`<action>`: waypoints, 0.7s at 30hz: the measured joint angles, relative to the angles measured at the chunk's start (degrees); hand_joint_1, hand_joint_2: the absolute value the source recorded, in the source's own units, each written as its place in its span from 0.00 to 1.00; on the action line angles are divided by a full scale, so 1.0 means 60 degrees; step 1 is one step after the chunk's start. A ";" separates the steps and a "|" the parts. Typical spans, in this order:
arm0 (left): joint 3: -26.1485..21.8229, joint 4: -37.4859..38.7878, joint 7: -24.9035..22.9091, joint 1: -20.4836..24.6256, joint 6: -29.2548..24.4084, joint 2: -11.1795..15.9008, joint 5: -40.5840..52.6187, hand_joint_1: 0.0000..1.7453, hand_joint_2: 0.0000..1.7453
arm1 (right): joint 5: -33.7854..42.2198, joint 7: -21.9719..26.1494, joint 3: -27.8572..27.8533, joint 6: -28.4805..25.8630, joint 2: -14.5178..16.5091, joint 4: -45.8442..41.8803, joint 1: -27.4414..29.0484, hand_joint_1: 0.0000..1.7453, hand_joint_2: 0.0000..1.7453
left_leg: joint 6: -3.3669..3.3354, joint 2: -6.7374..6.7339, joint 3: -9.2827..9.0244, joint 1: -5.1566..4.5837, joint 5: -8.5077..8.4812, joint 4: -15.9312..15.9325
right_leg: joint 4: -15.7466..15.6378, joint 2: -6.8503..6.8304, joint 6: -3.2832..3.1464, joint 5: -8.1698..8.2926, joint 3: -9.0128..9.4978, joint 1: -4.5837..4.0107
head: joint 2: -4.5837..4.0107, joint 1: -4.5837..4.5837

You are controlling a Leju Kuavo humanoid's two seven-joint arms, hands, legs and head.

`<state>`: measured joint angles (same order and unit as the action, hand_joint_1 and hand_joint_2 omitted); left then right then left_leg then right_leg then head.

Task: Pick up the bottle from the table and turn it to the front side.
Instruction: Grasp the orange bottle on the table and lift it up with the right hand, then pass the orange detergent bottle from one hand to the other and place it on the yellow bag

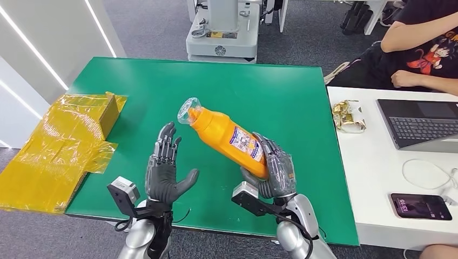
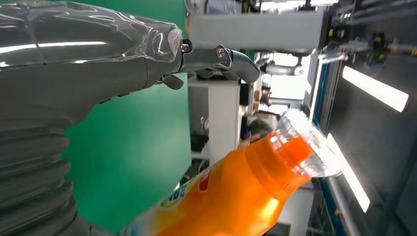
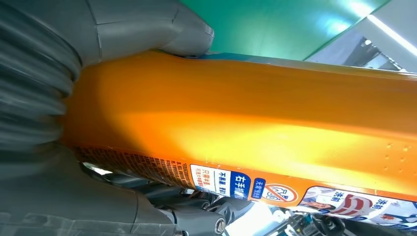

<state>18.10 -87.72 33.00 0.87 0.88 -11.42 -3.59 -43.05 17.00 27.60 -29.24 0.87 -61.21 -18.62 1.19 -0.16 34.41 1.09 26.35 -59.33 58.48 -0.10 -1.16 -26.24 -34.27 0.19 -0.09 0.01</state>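
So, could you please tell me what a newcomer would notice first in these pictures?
The orange bottle, held tilted above the green table by the right hand, its clear cap up and away from the robot. Next, the left hand open beside it, and the yellow-wrapped box at the table's left edge.

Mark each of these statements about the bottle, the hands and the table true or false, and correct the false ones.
1. The right hand holds the orange bottle by its lower body. True.
2. The bottle lies flat on the green table. False: it is lifted off the table and tilted, with its clear cap pointing up and away from the robot.
3. The left hand grips the bottle's neck. False: it holds nothing, with its fingers spread, beside the bottle.
4. A yellow box wrapped in film lies at the table's left edge. True.
5. A laptop sits on the green table. False: it sits on the white table to the right.
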 joint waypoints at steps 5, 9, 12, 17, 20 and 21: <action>0.0227 0.0141 -0.0207 0.0241 0.0444 0.0015 -0.0009 0.00 1.00 | 0.0048 0.0166 0.0105 -0.0003 0.0023 -0.0021 0.0045 1.00 1.00 | 0.0000 -0.0001 0.0001 0.0000 0.0000 0.0000 | 0.0000 0.0001 0.0000 0.0000 0.0000 0.0000 | 0.0000 0.0001; 0.0301 0.0249 -0.0206 0.0297 0.0519 0.0036 0.0008 0.00 1.00 | -0.0022 0.0154 0.0218 0.0102 0.0078 -0.0016 0.0049 1.00 1.00 | 0.0000 -0.0001 0.0001 0.0000 0.0000 0.0001 | 0.0000 0.0000 0.0000 0.0000 -0.0001 0.0000 | 0.0000 0.0000; 0.0307 0.0310 -0.0189 0.0342 0.0542 0.0065 0.0083 0.00 1.00 | -0.0116 0.0088 0.0310 0.0332 0.0122 0.0019 0.0023 1.00 1.00 | 0.0000 0.0000 0.0001 0.0001 0.0000 0.0002 | 0.0001 0.0000 0.0000 0.0000 -0.0001 0.0000 | 0.0000 0.0002; 0.0297 0.0350 -0.0186 0.0380 0.0528 0.0116 0.0178 0.00 1.00 | -0.0272 -0.0016 0.0382 0.0648 0.0158 0.0063 -0.0043 1.00 1.00 | 0.0000 0.0000 0.0002 0.0001 0.0000 0.0002 | 0.0002 0.0000 0.0000 0.0000 0.0000 -0.0001 | 0.0000 0.0000; 0.0273 0.0354 -0.0186 0.0380 0.0519 0.0145 0.0201 0.00 1.00 | -0.0387 -0.0068 0.0398 0.0863 0.0172 0.0045 -0.0051 1.00 1.00 | 0.0000 0.0000 0.0002 0.0000 0.0000 0.0001 | 0.0002 0.0000 0.0000 0.0000 0.0001 0.0000 | 0.0000 0.0000; 0.0266 0.0354 -0.0186 0.0380 0.0520 0.0156 0.0209 0.00 1.00 | -0.0409 -0.0074 0.0401 0.0937 0.0175 0.0034 -0.0050 1.00 1.00 | 0.0000 0.0000 0.0002 0.0000 0.0000 0.0001 | 0.0001 0.0000 0.0000 0.0000 0.0001 0.0000 | 0.0000 0.0001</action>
<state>19.69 -85.59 31.88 3.15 4.01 -10.49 -2.33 -45.50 16.56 30.01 -23.62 1.92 -61.01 -18.92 1.19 -0.15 34.42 1.09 26.35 -59.32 58.49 -0.10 -1.16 -26.24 -34.27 0.19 -0.09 0.02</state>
